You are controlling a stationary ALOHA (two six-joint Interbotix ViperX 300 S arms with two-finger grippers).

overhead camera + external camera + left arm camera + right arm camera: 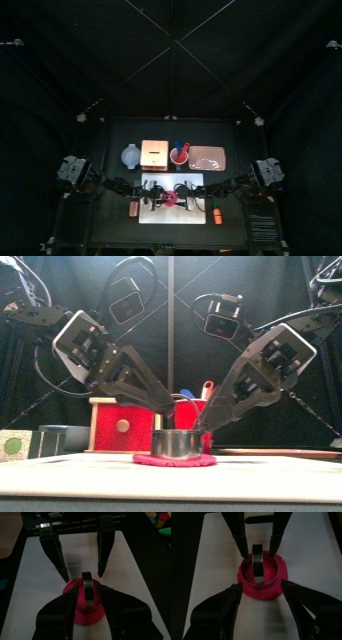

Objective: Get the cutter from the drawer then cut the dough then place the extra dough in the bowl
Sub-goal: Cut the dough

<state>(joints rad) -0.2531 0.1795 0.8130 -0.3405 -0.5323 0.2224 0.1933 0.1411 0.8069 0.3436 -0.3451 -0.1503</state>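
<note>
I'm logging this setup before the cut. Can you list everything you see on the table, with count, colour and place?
cutting board: one, white, centre front.
dough: one disc, pink-red, flat on the board.
cutter: one, metal, standing on the dough.
wooden box: one, pale with red drawer front, behind the board.
bowl: one, blue-grey, left of the box.
cup: one, red, right of the box, holding a blue knife.
tray: one, pink, back right.
small orange things: two, one on each side of the board, too small to identify.
left claw: black, open, at the cutter.
right claw: black, open, opposite.
</note>
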